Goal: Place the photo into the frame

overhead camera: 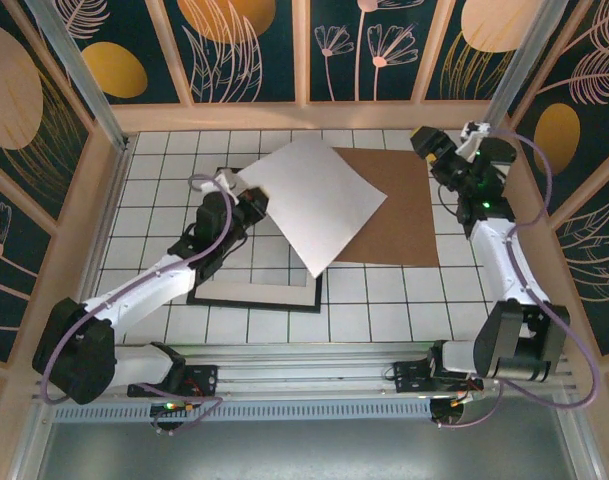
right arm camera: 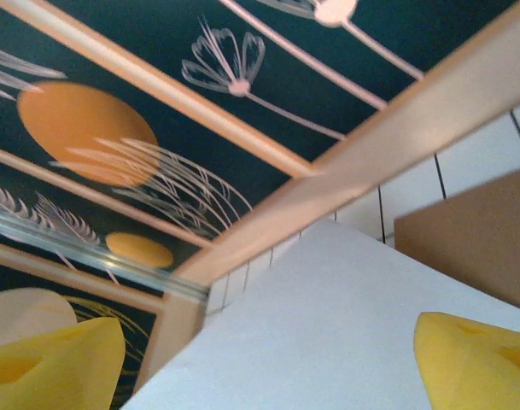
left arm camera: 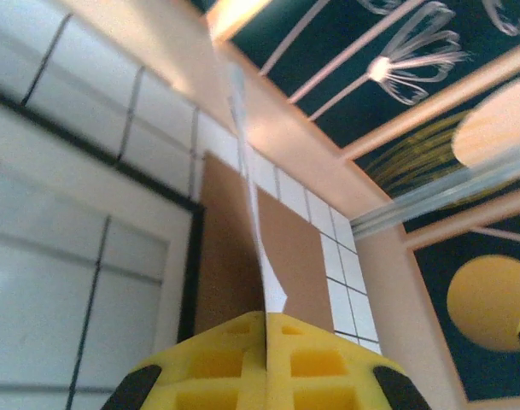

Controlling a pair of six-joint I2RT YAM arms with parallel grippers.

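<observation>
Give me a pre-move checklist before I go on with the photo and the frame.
1. Left gripper shut on the photo's edge: ok.
2. Right gripper open: ok.
3. Photo squared with the frame: not ok, it sits skewed, partly over the cardboard backing board.
4. Photo's white back up: ok.
5. Frame opening unobstructed: cannot tell, the left arm covers part of it.

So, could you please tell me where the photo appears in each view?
Top external: photo, white side up, centre, overlapping the brown board.
Left wrist: photo edge-on, centre, pinched in the left tool; brown board behind.
Right wrist: photo lower centre; brown board at right.
Shared landmark: the brown board.
</observation>
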